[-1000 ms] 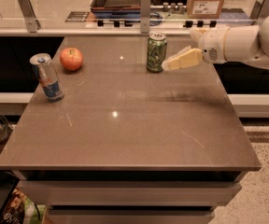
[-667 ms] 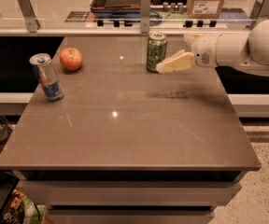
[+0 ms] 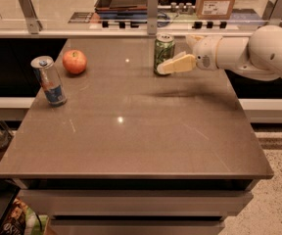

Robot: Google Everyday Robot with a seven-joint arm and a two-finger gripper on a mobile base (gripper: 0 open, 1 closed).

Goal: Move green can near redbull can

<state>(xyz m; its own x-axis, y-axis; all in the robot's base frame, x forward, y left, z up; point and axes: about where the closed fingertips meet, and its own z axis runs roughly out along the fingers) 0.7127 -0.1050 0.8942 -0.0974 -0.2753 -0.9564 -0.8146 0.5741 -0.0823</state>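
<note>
Brown table (image 3: 131, 141) carries green can (image 3: 163, 50), redbull can (image 3: 49, 81), apple (image 3: 74, 61); pincer (image 3: 164, 67) beside green can.

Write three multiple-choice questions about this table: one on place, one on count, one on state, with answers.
1. Where is the gripper? A. beside the green can B. beside the redbull can C. over the apple
2. How many cans are on the table? A. one B. two C. three
3. How does the green can stand? A. upright B. on its side C. upside down
Answers: 1 A, it is close by the green can, far from the redbull can and the apple. 2 B, one green, one redbull. 3 A, its silver top faces up.
</note>
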